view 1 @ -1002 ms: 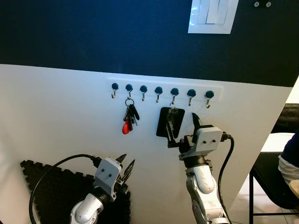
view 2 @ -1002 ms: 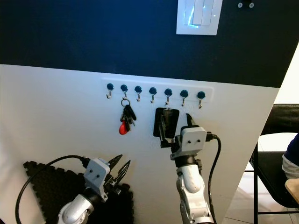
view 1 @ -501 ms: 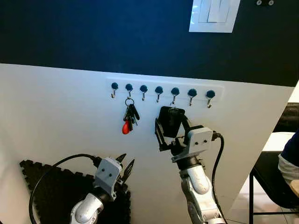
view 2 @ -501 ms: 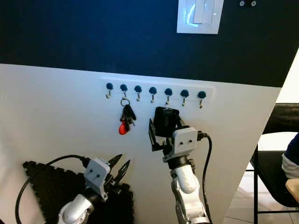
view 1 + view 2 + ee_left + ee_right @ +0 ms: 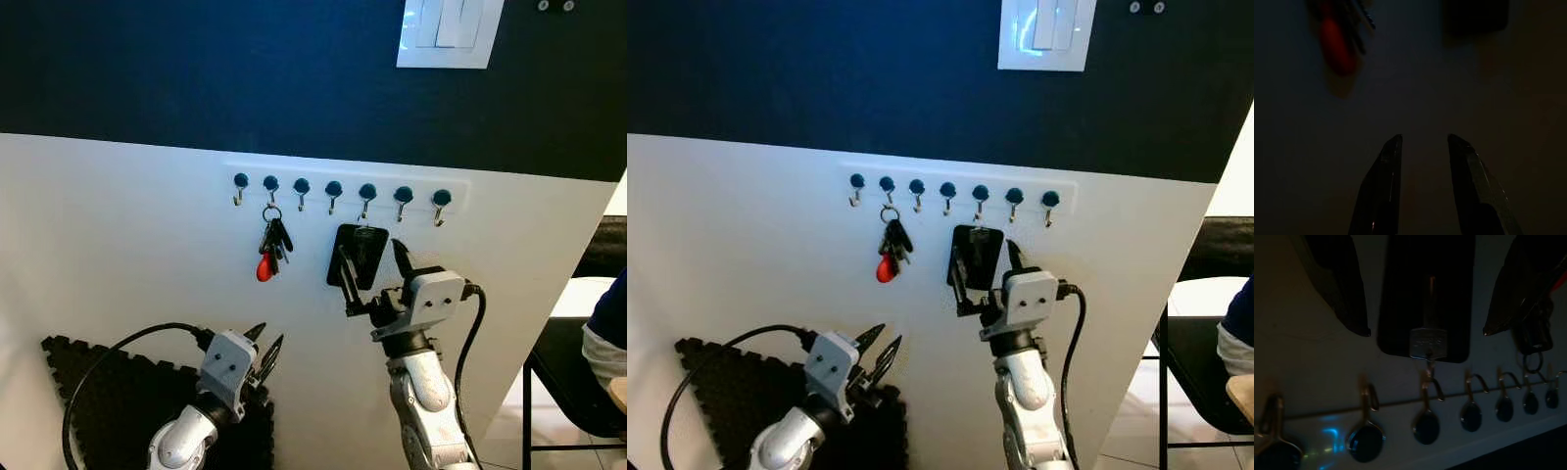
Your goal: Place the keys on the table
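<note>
Centre frame: right end effector (image 5: 370, 272) spread apart, straddling black key fob (image 5: 357, 257) hanging on hook rack (image 5: 338, 190); left end effector (image 5: 265, 351) parted, idle lower left.

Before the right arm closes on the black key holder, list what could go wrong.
1. The right end effector straddles the black key holder, fingers open. The holder hangs from a small hook, so pulling straight out could snag it.
2. A second bunch with a red fob hangs close by; a sideways swing may knock it off.
</note>
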You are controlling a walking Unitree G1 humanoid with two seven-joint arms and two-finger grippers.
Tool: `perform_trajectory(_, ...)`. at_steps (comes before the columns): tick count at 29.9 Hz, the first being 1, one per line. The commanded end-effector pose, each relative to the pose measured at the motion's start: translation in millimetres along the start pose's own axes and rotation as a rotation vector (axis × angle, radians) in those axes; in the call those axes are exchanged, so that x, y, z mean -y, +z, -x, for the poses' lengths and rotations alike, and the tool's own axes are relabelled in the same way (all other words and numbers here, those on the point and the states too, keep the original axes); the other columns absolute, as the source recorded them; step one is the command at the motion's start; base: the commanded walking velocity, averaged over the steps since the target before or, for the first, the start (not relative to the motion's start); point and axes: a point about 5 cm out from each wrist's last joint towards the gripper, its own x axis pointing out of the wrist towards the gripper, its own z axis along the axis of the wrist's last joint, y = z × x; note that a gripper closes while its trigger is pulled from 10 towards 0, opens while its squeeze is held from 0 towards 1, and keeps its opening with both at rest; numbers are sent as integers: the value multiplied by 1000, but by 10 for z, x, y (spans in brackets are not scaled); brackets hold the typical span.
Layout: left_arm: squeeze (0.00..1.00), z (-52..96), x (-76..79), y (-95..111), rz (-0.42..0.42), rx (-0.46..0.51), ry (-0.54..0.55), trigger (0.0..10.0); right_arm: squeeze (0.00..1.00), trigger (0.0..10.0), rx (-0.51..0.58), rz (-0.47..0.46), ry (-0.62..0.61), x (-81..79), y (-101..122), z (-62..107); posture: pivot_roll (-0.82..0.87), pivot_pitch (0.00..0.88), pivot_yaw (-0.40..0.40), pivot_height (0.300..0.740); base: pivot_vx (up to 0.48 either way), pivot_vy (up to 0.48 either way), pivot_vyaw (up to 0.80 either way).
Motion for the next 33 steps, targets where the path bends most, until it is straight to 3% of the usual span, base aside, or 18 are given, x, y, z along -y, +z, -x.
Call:
perform_trajectory(1, 0, -50, 34, 74, 10, 30, -29, 10000, 0, 10000, -12, -4, -28, 63, -25, 35, 57, 28, 4, 740, 0, 0, 0)
perform_trajectory(18, 0, -253, 159, 499, 125, 191, -155, 10000, 0, 10000, -25, -27, -72, 274, -44, 2, 58, 30, 4, 740, 0, 0, 0)
perform_trajectory(33, 0, -227, 154, 523, 118, 166, -199, 10000, 0, 10000, -22, -87, 6, 161, -41, -5, 55, 33, 2, 740, 0, 0, 0)
